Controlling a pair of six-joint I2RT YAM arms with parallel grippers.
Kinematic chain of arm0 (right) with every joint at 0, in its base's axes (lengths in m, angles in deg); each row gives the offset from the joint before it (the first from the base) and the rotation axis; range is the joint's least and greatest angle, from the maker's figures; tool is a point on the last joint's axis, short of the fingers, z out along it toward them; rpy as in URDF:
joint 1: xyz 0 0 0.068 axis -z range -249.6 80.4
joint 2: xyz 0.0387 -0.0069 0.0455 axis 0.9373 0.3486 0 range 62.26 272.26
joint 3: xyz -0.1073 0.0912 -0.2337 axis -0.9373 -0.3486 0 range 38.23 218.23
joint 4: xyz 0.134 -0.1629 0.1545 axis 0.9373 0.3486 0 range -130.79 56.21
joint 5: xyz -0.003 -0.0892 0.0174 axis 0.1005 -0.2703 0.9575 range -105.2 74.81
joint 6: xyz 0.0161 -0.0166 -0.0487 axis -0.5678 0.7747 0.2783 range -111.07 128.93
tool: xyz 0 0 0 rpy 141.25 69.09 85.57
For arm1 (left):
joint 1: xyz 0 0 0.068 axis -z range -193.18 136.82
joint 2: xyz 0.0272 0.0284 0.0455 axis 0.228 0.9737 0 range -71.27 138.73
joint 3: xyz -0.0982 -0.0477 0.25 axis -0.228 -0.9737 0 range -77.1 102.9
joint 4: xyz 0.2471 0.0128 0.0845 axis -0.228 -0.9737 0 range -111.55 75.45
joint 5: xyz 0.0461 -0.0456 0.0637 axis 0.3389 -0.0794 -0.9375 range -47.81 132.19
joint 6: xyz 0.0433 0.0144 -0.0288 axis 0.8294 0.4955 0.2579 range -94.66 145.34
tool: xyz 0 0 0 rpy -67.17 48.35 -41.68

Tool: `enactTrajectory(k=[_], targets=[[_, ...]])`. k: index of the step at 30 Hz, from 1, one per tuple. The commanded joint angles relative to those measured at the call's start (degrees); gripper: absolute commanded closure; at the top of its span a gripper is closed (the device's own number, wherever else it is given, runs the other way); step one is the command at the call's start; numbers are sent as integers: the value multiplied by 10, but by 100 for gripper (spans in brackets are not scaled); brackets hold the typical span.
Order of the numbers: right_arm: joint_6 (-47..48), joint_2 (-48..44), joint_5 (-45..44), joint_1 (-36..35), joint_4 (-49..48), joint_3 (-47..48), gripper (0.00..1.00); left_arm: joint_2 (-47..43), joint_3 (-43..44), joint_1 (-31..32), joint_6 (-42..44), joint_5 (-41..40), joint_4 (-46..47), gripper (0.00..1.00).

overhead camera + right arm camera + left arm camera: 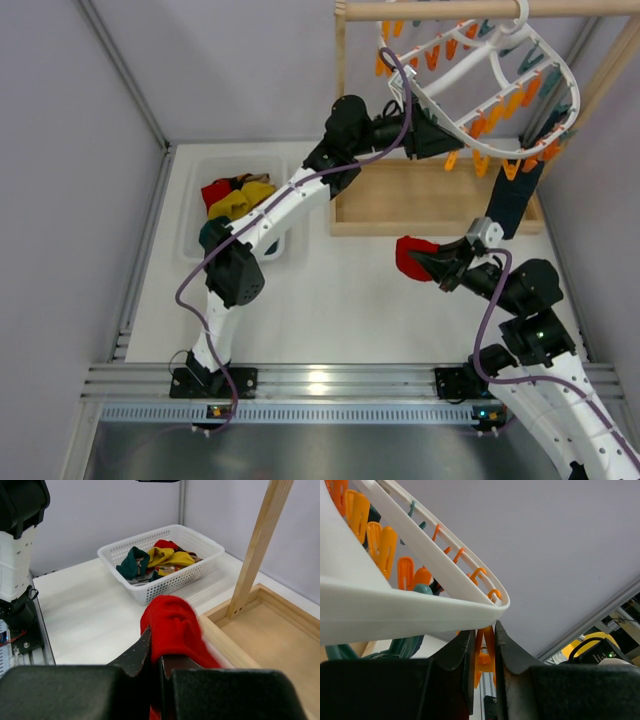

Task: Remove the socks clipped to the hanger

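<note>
My left pincer [484,630] was up at the white plastic oval hanger [440,112], upper right of the top view, pinching one small orange clip [485,660] under its rim. My right pincer [425,262] squeezed a soft red sock [408,254] just right of the middle. A long dark navy sock [512,200] hung from the hanger's lower right edge.

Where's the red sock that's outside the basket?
In the top view, the red sock is pinched in the right gripper over the table, in front of the wooden tray, right of the white basket.
</note>
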Motion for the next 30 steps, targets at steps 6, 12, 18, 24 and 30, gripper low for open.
enactTrajectory(k=[6,12,18,24,30], targets=[[-1,-5,7,5,-8,-5,100,-44,-5,3,-11,5,20,87],[-2,-17,-7,5,15,-4,100,-68,-64,-3,23,-21,19,49],[-8,-33,-58,5,59,-15,100,-95,-127,-17,39,-32,19,33],[-29,-30,-112,5,67,-16,100,-172,-249,-28,81,-75,18,1],[-60,18,-148,5,39,-18,100,-292,-408,-60,136,-209,-65,1]])
